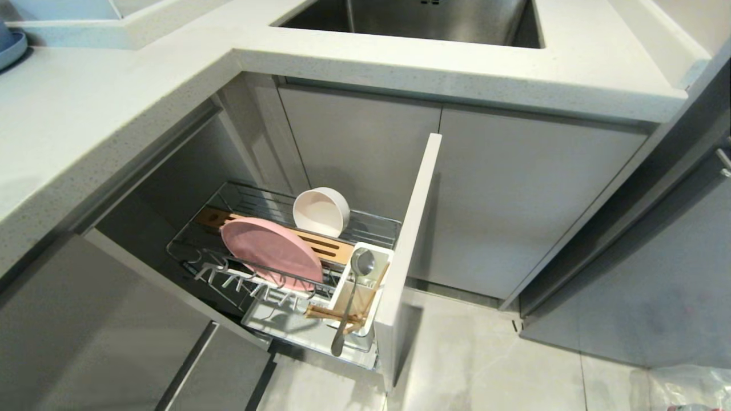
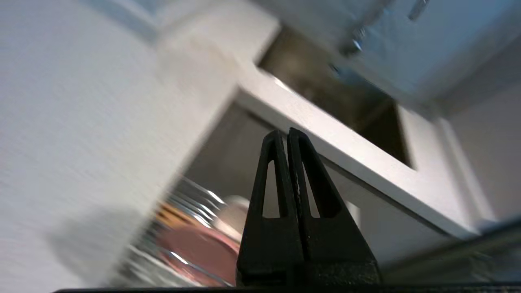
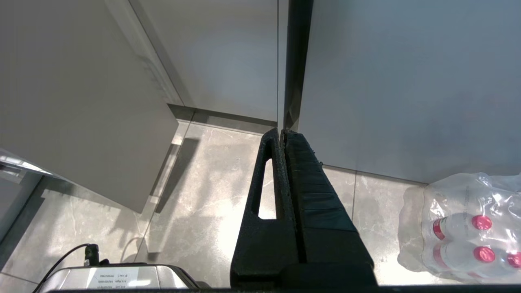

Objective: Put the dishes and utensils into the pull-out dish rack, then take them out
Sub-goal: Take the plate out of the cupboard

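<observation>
Pull-out dish rack (image 1: 285, 260) drawn out of the lower cabinet beneath the corner of the table (image 1: 85, 131), with its tall pale grey front panel (image 1: 408, 257) standing on edge at the right end. Nearest the panel, at the rack's front corner, a white utensil cup (image 1: 357, 291) holds a metal spoon (image 1: 349, 302), its round bowl uppermost and its long handle slanting down past the cup's outer wall, and a pair of wooden chopsticks (image 1: 334, 314), whose lower ends project sideways over the drip tray (image 1: 285, 325). Behind the cup a pink plate (image 1: 271, 251) stands tilted on edge in the wire slots along the rack's near side, leaning against the orange-wood strip (image 1: 317, 242). Farther back, beyond the strip, a cream-white bowl (image 1: 321, 212) lies tipped on its side on the wire floor near the rack's far edge, its mouth facing forward. On the table above, a steel sink (image 1: 411, 20) is set in behind the front edge, and a blue plate (image 1: 11, 48) sits at the far left edge. Neither arm shows in the head view. The left pincer (image 2: 287, 136) has its fingers pressed together and holds nothing, held near the counter with the plate blurred below it. The right pincer (image 3: 282, 134) is likewise closed and empty, pointing at the tiled floor (image 3: 203, 195) beside a wrapped pack of bottles (image 3: 464, 228).
</observation>
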Robot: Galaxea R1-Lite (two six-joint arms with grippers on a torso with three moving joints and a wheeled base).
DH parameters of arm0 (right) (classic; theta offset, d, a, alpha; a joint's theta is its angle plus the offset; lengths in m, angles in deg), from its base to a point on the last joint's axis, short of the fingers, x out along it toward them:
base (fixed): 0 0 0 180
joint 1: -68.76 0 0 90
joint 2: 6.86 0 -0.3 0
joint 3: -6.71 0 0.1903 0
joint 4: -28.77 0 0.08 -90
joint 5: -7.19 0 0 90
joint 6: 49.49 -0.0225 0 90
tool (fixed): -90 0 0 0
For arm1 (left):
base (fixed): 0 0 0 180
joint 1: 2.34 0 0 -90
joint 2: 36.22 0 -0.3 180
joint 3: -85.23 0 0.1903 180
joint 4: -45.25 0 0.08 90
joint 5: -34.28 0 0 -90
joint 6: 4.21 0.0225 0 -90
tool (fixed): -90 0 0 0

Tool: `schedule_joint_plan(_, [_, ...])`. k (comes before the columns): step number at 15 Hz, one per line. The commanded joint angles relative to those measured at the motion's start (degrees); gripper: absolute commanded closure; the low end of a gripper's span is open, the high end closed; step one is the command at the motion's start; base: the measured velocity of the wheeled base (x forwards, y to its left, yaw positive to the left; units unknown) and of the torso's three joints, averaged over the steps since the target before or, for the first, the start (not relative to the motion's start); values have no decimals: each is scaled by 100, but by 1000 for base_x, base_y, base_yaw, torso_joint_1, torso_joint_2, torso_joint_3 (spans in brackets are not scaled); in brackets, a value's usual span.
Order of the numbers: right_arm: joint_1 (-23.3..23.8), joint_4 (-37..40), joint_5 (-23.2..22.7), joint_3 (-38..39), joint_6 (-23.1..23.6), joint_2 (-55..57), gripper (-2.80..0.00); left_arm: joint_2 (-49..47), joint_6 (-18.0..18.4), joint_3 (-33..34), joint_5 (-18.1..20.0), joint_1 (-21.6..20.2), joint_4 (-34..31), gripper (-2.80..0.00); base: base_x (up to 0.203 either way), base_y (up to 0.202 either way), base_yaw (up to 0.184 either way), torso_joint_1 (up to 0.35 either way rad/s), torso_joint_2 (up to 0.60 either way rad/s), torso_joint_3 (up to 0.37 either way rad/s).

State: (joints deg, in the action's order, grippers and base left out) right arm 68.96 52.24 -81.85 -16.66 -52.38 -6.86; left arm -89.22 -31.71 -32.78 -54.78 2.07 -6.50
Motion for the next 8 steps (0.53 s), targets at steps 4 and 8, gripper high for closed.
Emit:
schedule_joint_plan(4, [-3,-1,1,9,-1,0,0,-952,-1367,-152,-296,1476,-1309,0,0,0,0,0,0,0])
schedule_joint_plan(8, [-3,-1,1,9,-1,0,0,-1653,-2004,190,-1038,2464,-1492,0,0,0,0,0,0,0])
